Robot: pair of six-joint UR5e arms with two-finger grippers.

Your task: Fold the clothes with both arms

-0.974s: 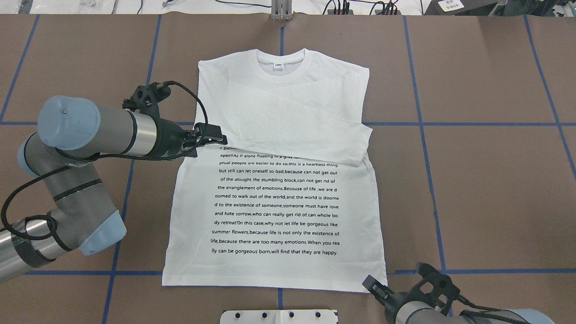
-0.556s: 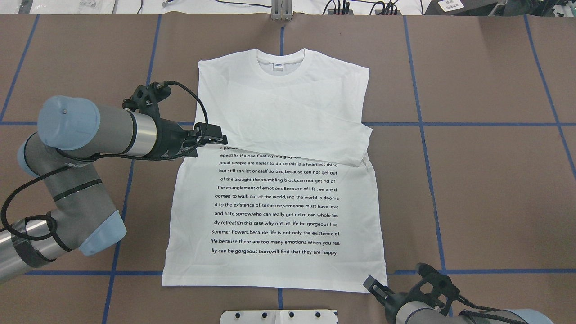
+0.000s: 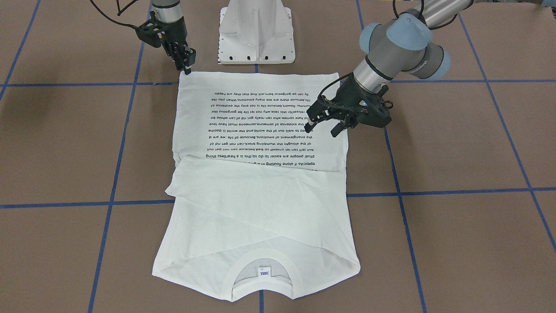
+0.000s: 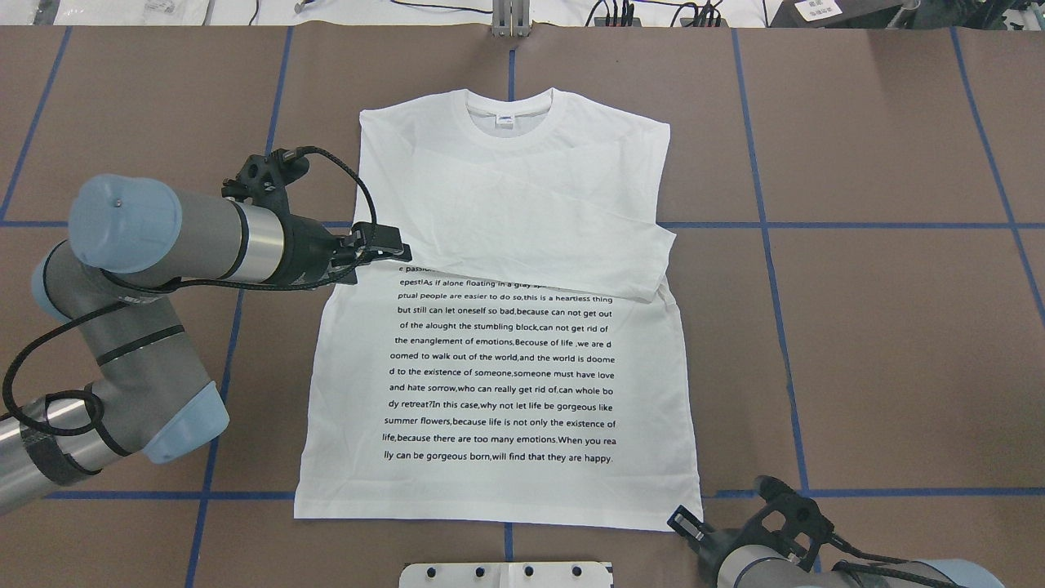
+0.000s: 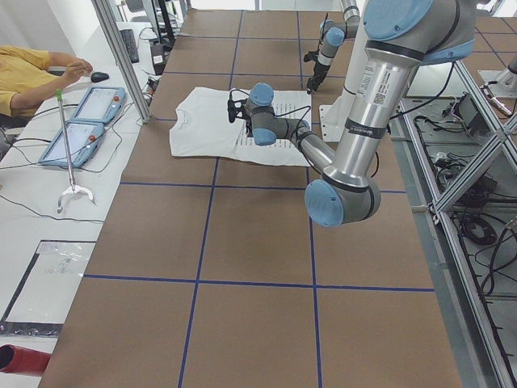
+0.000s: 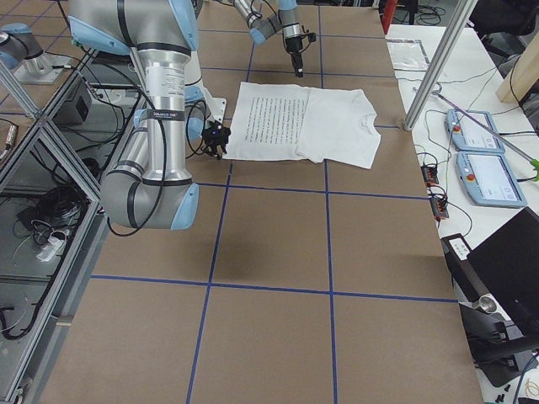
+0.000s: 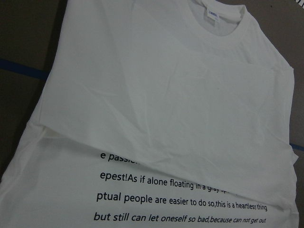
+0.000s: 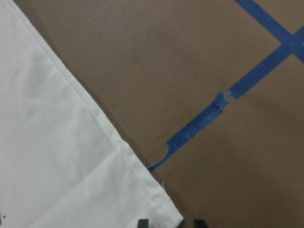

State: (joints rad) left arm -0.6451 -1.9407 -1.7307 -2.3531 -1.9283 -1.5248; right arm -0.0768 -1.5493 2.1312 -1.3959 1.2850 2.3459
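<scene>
The white T-shirt [image 4: 498,367] lies flat on the brown table, printed text up, collar at the far side, both sleeves folded across the chest. It also shows in the front view [image 3: 260,208]. My left gripper [image 4: 390,245] is open and empty above the shirt's left edge, by the folded sleeve's lower edge; the front view [image 3: 320,129] shows its fingers apart. The left wrist view shows the shirt and some of the table. My right gripper [image 4: 686,525] is closing at the hem's right corner. In the right wrist view its tips [image 8: 171,222] stand either side of that corner [image 8: 57,156].
The white metal pedestal [image 3: 256,30] stands at the robot's side, close to the hem. Blue tape lines [image 4: 763,224] grid the brown table. A seated operator [image 5: 32,73] and two tablets [image 5: 85,121] are at the far bench.
My right gripper has partly closed at the hem corner. The left arm and the shirt have not moved.
</scene>
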